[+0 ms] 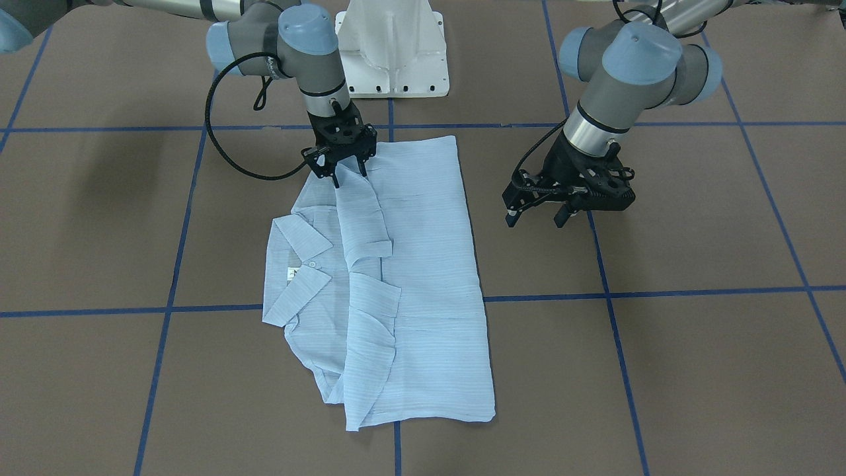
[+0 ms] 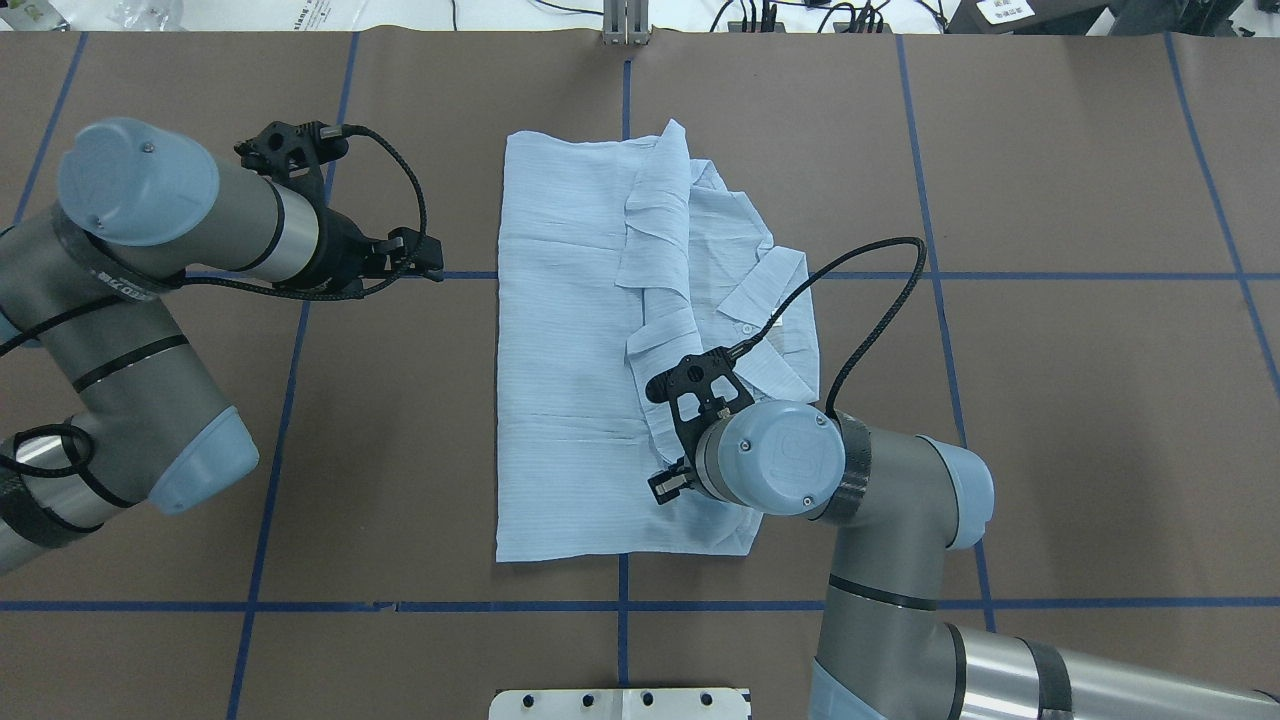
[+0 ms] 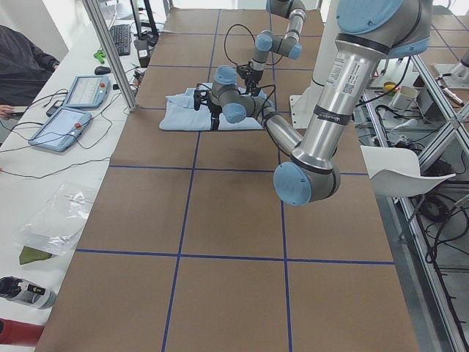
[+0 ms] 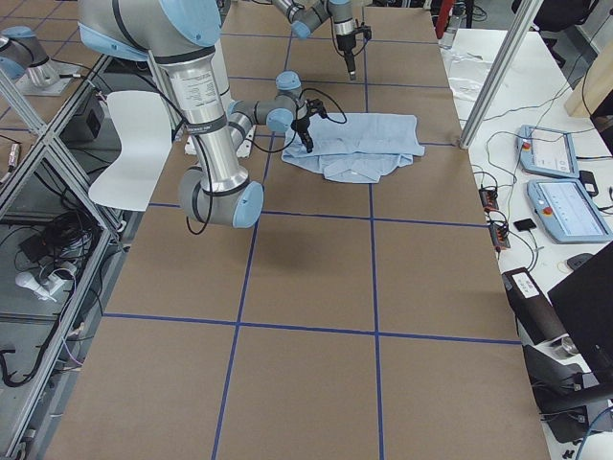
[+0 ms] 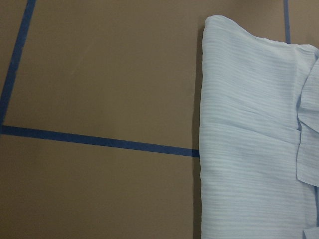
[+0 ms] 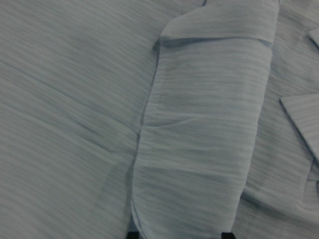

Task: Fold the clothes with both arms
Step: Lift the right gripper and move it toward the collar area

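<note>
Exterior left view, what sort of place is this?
Probably a robotics lab: robot arms mounted at a tape-gridded table, teach pendants on a side bench, and aluminium frame posts.

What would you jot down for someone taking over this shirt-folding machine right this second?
Right end effector: open, its fingers straddling the folded-in sleeve at the shirt's end nearest the robot's base; no grip on it that I can see.
Left end effector: open and empty, over bare table beside the shirt.
Shirt: flat mid-table, still its full width, both sleeves laid over it, collar showing.
Done: sleeve folds.
Left: probably folding the sides in, then the length over to finish; not begun.
</note>
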